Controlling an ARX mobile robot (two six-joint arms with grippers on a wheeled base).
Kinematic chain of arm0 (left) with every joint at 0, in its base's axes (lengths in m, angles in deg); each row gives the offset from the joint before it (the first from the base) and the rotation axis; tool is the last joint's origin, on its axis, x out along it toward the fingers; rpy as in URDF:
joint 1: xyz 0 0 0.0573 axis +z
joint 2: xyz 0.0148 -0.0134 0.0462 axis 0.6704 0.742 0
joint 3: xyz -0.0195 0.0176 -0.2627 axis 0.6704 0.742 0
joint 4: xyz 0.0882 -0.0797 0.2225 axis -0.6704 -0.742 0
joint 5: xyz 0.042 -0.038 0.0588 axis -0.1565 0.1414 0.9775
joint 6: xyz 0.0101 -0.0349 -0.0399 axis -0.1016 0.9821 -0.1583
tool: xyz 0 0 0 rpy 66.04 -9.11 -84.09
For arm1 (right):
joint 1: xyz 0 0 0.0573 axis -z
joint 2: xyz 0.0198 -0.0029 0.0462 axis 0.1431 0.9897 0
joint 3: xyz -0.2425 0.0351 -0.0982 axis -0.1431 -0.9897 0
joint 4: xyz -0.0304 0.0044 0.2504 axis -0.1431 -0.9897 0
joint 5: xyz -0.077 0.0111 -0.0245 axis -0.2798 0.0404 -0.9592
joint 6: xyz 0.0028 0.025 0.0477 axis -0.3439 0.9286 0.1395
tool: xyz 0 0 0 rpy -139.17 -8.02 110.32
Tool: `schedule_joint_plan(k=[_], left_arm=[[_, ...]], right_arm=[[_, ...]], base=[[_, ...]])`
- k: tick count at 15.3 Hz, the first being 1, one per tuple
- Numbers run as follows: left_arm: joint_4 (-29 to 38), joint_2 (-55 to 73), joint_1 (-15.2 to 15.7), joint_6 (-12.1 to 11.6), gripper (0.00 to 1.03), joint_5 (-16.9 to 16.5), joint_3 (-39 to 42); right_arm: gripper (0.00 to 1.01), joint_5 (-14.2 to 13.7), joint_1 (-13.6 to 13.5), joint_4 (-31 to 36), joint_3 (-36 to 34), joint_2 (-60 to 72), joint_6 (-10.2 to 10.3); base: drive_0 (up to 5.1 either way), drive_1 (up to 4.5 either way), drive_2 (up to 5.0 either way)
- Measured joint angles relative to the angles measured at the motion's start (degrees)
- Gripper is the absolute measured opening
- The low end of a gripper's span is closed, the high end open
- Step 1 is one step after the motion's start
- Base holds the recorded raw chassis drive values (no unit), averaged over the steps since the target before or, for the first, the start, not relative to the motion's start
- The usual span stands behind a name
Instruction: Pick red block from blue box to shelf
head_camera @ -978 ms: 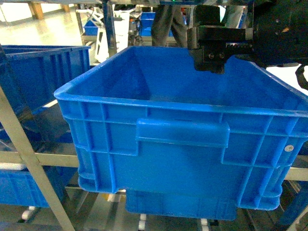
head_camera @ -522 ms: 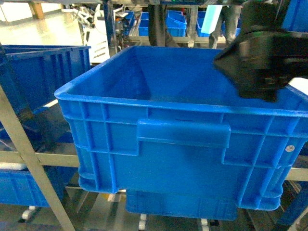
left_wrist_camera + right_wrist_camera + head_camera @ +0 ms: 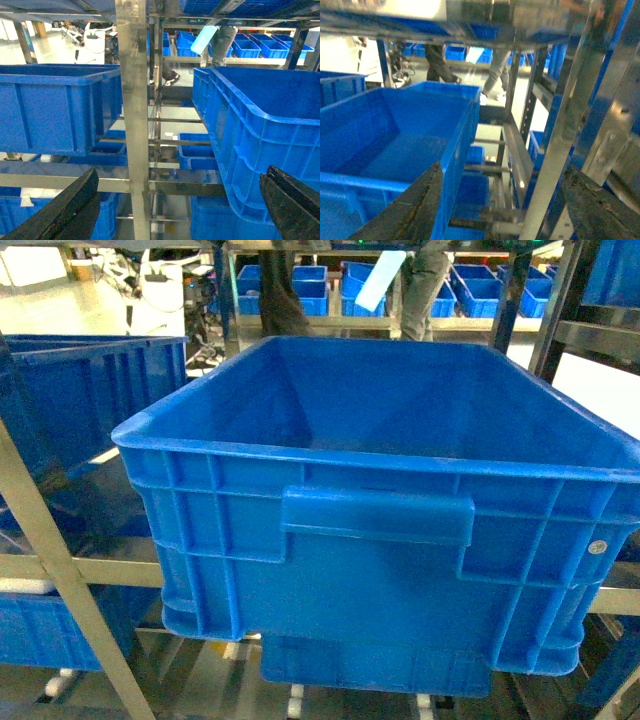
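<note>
In the head view a large ribbed blue crate with a handle on its near wall fills the frame. It sits on the shelf, whose pale angled upright crosses the lower left. What shows of its inside is bare. A second blue crate stands to the left. Neither gripper shows here, nor does the red block.

In the left wrist view the left gripper has its jaws spread wide with nothing between them; one dark finger is at the lower left and the other at the lower right. Between the jaws and beyond them rises a steel upright of the shelf. A blue crate lies beyond each finger.

In the right wrist view the right gripper is also spread wide and holds nothing, one dark finger at the lower left. Beyond that finger lies the crate's floor, bare where it shows. Between the jaws run the shelf's rails, and a slanted upright crosses beyond the right-hand finger. The red block appears in no view.
</note>
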Motion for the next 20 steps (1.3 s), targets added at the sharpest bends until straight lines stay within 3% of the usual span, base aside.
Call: schedule_joint_plan(k=[2, 3, 4, 10, 17, 18, 20], left_arm=[[0.00, -0.02, 0.00, 0.00, 0.98, 0.00, 0.00], [0.00, 0.00, 0.00, 0.00, 0.98, 0.02, 0.00], [-0.02, 0.00, 0.00, 0.00, 0.98, 0.02, 0.00], [0.00, 0.00, 0.00, 0.00, 0.98, 0.00, 0.00], [0.00, 0.00, 0.00, 0.00, 0.98, 0.00, 0.00], [0.00, -0.02, 0.00, 0.00, 0.98, 0.00, 0.00], [0.00, 0.00, 0.00, 0.00, 0.98, 0.00, 0.00]], right_arm=[[0.52, 3.54, 3.98, 1.03, -6.84, -2.43, 2.36], [0.39, 8.41, 7.54, 1.81, -8.33, -4.22, 2.78], [0.02, 13.25, 13.16, 3.56, -13.97, -7.58, 3.39], [0.02, 13.16, 13.18, 5.38, -19.19, -11.82, 3.39], [0.91, 13.14, 13.18, 5.40, -19.52, -11.91, 3.39], [1.00, 13.14, 13.18, 5.40, -19.52, -11.91, 3.43], [0.98, 13.14, 13.18, 5.42, -19.52, -11.91, 3.43]], base=[[0.0, 0.00, 0.0], [0.0, 0.00, 0.0], [0.0, 0.00, 0.0], [0.0, 0.00, 0.0], [0.0, 0.00, 0.0], [0.0, 0.00, 0.0], [0.0, 0.00, 0.0]])
